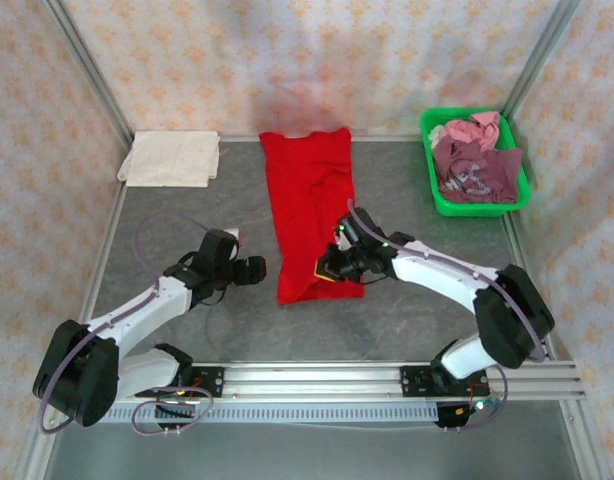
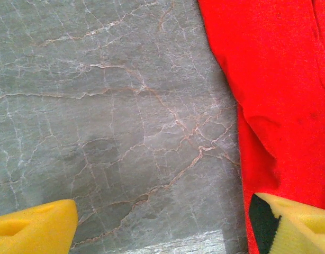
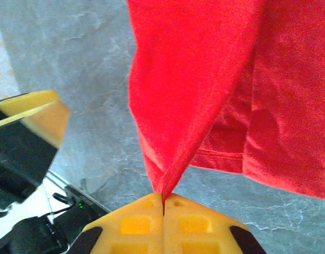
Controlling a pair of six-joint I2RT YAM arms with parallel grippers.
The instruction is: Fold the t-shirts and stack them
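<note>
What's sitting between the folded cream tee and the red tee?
Nothing: the top view shows bare grey table between cream tee and red tee.

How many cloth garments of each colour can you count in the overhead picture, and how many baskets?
Green plastic basket: 1
Bright red cloth t-shirt: 1
Cream-white folded cloth t-shirt: 1
Dull maroon printed t-shirt, in the basket: 1
Pink crumpled garment, in the basket: 1
Total: 5

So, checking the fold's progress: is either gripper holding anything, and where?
Right gripper pinches the red t-shirt by a fold of cloth beside its hem; left gripper is open and empty.
</note>
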